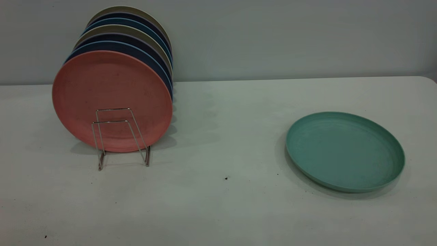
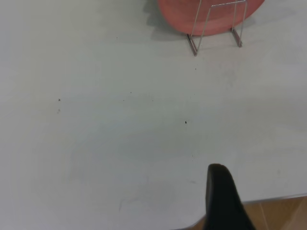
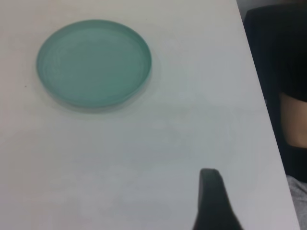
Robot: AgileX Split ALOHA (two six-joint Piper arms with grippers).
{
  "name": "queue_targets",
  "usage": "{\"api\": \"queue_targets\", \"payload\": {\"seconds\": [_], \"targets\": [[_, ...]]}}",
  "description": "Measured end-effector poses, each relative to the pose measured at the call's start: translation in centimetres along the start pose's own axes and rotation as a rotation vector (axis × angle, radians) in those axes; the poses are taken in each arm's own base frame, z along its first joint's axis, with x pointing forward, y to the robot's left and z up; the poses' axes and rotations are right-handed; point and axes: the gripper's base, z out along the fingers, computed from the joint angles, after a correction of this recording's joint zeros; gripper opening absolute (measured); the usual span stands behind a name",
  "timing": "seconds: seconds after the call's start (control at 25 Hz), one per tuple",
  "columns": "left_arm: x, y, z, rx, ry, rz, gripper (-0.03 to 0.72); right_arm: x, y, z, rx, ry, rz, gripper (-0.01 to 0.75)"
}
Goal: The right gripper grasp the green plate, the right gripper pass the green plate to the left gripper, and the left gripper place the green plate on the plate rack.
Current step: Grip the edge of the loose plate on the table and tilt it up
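1. A round matte teal-green plate (image 1: 344, 150) with a low raised rim is seen lying flat on the white table (image 1: 218, 205), toward the right side in the exterior view, well apart from the rack.
2. A thin silvery wire plate rack (image 1: 119, 136) stands on the left side, loaded with upright plates – a salmon-pink plate (image 1: 112, 89) at the front, dark blue and olive plates (image 1: 136, 37) lined up behind it.
3. No writing, label or brand mark can be read on any object.
4. In the left wrist view, one black finger (image 2: 223, 201) of the left gripper is shown near the table's edge, far from the rack; how wide its jaws stand cannot be told.
5. In the right wrist view, one black finger (image 3: 213, 201) of the right gripper is shown – apart from the green plate; its opening cannot be told either.
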Motion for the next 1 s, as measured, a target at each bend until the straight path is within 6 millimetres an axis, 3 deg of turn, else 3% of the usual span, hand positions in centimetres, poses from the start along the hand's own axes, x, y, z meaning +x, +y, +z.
{"api": "queue_targets", "payload": {"seconds": [0.2, 0.4, 0.6, 0.76, 1.0], "targets": [[-0.8, 0.3, -0.4, -0.024, 0.003, -0.038, 0.451, -0.8, 0.1, 0.1, -0.016, 0.017, 0.003, 0.483], [-4.7, 0.9, 0.3, -0.051, 0.073, -0.065, 0.485, -4.4, 0.7, 2.0, -0.061, 0.071, -0.022, 0.499], [-9.7, 1.6, 2.8, -0.052, 0.126, -0.060, 0.569, -7.5, 1.1, 6.0, -0.084, 0.201, -0.024, 0.536], [-12.9, 2.1, 5.8, -0.046, 0.170, -0.013, 0.582, -9.5, 1.9, 9.6, -0.136, 0.283, -0.017, 0.541], [-16.4, 2.3, 10.9, 0.023, 0.219, 0.031, 0.582, -10.4, 3.6, 15.9, -0.279, 0.355, -0.027, 0.541]]}}
